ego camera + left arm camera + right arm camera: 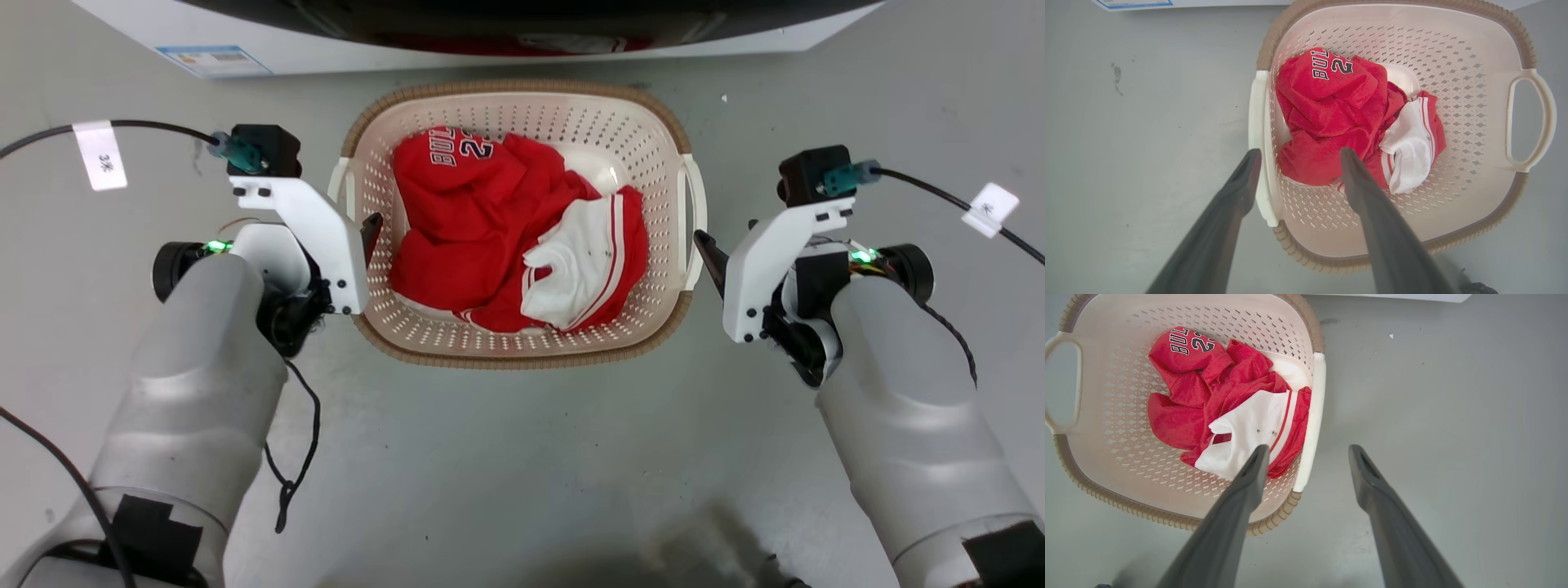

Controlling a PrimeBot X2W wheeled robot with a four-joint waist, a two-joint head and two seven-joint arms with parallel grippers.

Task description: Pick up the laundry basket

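Observation:
The laundry basket (571, 122) sits on the grey floor between my arms, cream-white and perforated, with a brown woven-look rim. Crumpled red and white jerseys (490, 220) lie inside. My left gripper (367, 235) is at the basket's left side. In the left wrist view this gripper (1299, 155) is open, its fingers straddling the white left handle (1259, 143) from above. My right gripper (707, 251) is at the right side. Seen from the right wrist, that gripper (1309, 451) is open over the right handle (1314, 416). Whether either touches a handle I cannot tell.
A white washing machine (326, 45) with a dark front stands just behind the basket, a blue label (212, 59) at its left. Black tagged cables (122, 126) run off both wrists. Bare grey floor (522, 457) spreads in front and to both sides.

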